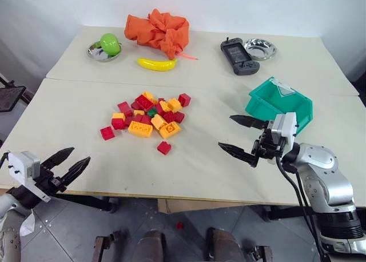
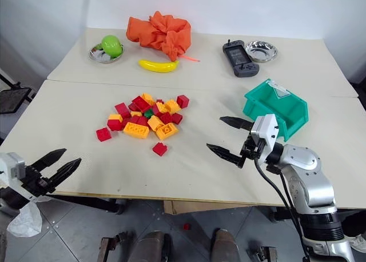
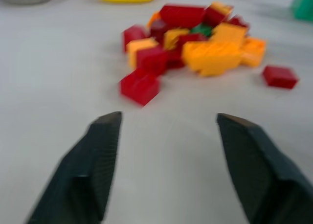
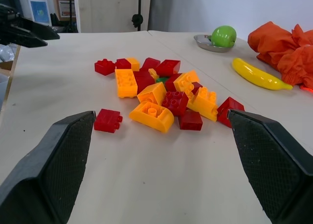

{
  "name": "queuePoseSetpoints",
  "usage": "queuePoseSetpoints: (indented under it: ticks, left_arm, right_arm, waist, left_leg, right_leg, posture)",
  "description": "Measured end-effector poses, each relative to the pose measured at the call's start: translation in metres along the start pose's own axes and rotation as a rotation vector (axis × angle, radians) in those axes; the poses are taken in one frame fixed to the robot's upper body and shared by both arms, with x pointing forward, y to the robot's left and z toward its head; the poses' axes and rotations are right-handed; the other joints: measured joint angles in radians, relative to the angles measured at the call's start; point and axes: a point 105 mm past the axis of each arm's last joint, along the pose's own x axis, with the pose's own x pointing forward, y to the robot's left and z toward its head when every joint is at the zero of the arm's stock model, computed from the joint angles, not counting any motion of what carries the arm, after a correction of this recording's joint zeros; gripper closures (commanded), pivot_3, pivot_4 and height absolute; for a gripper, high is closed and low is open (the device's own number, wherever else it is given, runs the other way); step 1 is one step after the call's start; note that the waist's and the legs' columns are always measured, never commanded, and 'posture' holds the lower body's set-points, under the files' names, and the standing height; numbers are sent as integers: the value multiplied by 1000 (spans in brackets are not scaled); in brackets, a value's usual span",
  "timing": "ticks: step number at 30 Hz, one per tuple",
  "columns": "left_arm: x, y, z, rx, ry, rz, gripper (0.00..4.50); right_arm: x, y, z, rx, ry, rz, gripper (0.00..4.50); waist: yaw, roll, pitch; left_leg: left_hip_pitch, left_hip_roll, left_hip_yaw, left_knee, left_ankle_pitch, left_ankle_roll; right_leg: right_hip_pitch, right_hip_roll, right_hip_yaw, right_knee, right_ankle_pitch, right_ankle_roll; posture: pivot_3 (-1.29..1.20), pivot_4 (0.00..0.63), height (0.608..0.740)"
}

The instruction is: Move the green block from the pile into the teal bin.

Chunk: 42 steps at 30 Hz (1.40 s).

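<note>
At the near table edge, short of the pile [image 1: 147, 116] of small red, orange and yellow studded plastic bricks, the black two-fingered left gripper [image 1: 68, 164] is held with its jaws parted and empty. On the far right side of the pile, just in front of the teal rectangular plastic bin [image 1: 279, 103], the right gripper [image 1: 243, 137] is spread wide — nothing is held between its fingers. The small dark green studded brick [image 1: 152, 111] is seen wedged near the pile's centre, mostly hemmed in by red and orange bricks. Beyond the pile lies a yellow plastic banana [image 1: 156, 64]. A risk is judged here: with the green brick so crowded, a neighbour could be pinched instead — or the pile scattered.
</note>
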Motion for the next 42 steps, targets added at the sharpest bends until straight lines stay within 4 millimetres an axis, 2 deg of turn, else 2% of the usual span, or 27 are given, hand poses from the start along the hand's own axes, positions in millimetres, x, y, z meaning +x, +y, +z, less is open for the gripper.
queuePoseSetpoints:
  ticks: [5,7,10,12,15,18,20,24,28,30,32,35,39,42]
  left_arm:
    - [40,-37,5,58,6,-281,3924]
    - [66,-47,6,78,-17,-374,4480]
    - [130,-59,12,93,-64,-507,4480]
    - [157,-67,17,118,-56,-571,4480]
    - [187,-65,17,103,-8,-605,4480]
    - [214,-47,12,110,95,-521,4480]
    - [223,-35,14,97,112,-455,4480]
    - [232,3,18,39,120,-208,4480]
    - [223,36,15,30,152,-25,4480]
    - [216,42,12,62,174,-19,4480]
    - [214,35,10,95,185,-99,4480]
    - [210,13,9,146,172,-282,4480]
    - [201,-31,5,145,125,-543,4480]
    - [187,-41,1,199,139,-617,4480]
  right_arm:
    - [0,-3,1,-6,-1,-10,0]
    - [-1,-5,-1,1,2,-22,0]
    - [0,-8,-4,3,5,-42,0]
    - [1,-9,-2,-7,0,-48,0]
    - [-3,-12,-2,-21,14,-68,0]
    - [-7,-14,3,-46,6,-88,0]
    - [-9,-12,5,-58,4,-101,0]
    - [-11,-5,6,-64,3,-119,0]
    - [-10,-2,6,-59,-4,-135,0]
    - [-10,-2,5,-58,-6,-142,0]
    - [-8,-2,5,-57,-12,-142,0]
    - [-5,-1,6,-58,-23,-138,0]
    - [-1,-1,4,-54,-23,-130,0]
    - [3,-2,6,-58,-37,-131,0]
  waist:
    - [1,0,0]
    - [6,0,0]
    - [16,0,0]
    - [7,-1,-1]
    - [-13,-1,-1]
    - [-24,-1,-1]
    - [-25,-1,0]
    - [-22,-2,0]
    - [-24,-2,0]
    - [-23,-2,0]
    - [-20,-2,0]
    - [-17,-2,0]
    - [-22,-2,0]
    - [-33,-1,0]
  left_leg:
    - [0,0,1,0,0,0]
    - [0,0,1,1,0,0]
    - [-1,-1,0,3,1,0]
    - [-1,-1,1,3,1,0]
    - [0,-1,4,-1,0,0]
    - [-1,-1,4,-1,0,0]
    - [-1,-1,4,-1,0,0]
    - [-1,-1,4,-1,0,0]
    - [-1,-1,4,0,0,0]
    - [-1,-1,4,0,0,0]
    - [-1,-1,4,0,0,0]
    - [-1,-1,4,0,0,0]
    - [-1,0,4,0,0,0]
    - [0,0,4,0,1,0]
  right_leg:
    - [0,0,0,0,0,0]
    - [0,0,0,1,0,0]
    - [1,0,-1,1,1,0]
    - [1,0,-1,1,1,1]
    - [-2,0,-3,0,1,1]
    - [-2,0,-5,-1,1,1]
    - [-2,0,-5,-2,1,1]
    - [-2,0,-5,-1,1,1]
    - [-2,0,-5,0,1,1]
    - [-2,0,-6,0,1,1]
    - [-2,0,-6,0,1,1]
    - [-2,0,-6,-1,1,1]
    - [-2,0,-6,0,1,1]
    - [-2,0,-5,1,1,1]
  posture:
    - [0,150,740]
    - [0,150,740]
    - [0,150,740]
    - [0,150,740]
    - [0,150,740]
    - [0,150,740]
    - [0,150,740]
    - [0,150,740]
    - [0,150,740]
    - [0,150,740]
    - [0,150,740]
    - [0,150,740]
    - [0,150,740]
    - [0,150,740]
